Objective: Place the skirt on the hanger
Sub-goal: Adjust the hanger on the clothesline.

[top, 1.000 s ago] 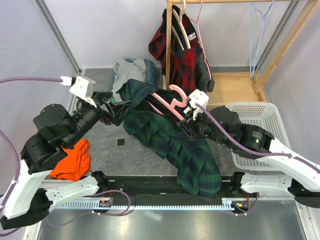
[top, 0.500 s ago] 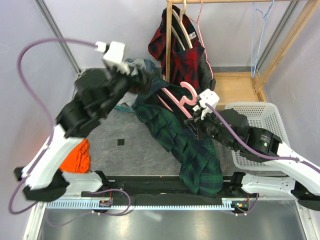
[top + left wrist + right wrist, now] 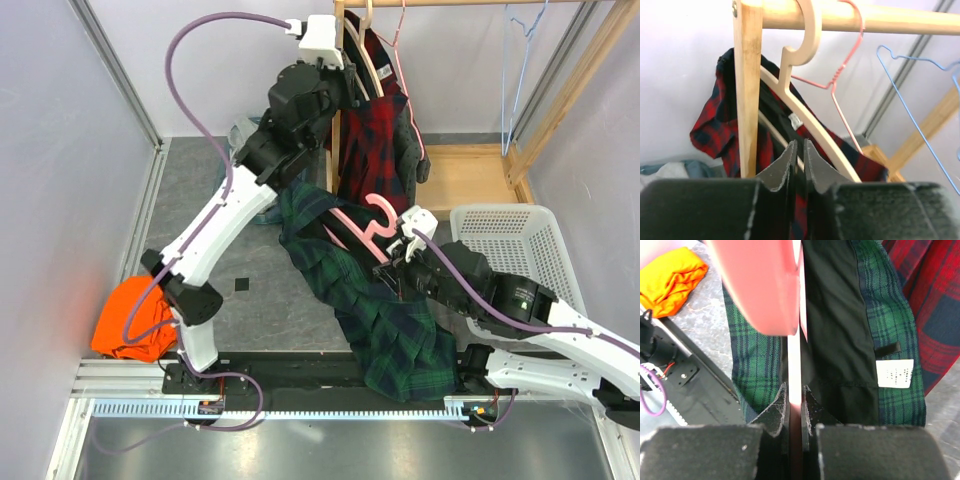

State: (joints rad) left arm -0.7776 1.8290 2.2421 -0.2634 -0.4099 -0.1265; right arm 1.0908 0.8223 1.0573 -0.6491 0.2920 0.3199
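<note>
Left gripper (image 3: pixel 797 150), fingers together, has swung off the desk (image 3: pixel 215 290) to the wooden rail (image 3: pixel 890 19); right gripper (image 3: pixel 794 392) clamps the pink plastic hanger (image 3: pixel 760 285), green tartan skirt (image 3: pixel 385 320) likely not yet hung.

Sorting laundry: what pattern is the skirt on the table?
The skirt is dark green-and-navy plaid, clearest in top external view.

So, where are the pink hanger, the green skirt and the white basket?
pink hanger (image 3: pixel 379 203), top external view, on its hook.
green skirt (image 3: pixel 398 338), top external view, on its lower half.
white basket (image 3: pixel 500 209), top external view, on its far rim.
</note>
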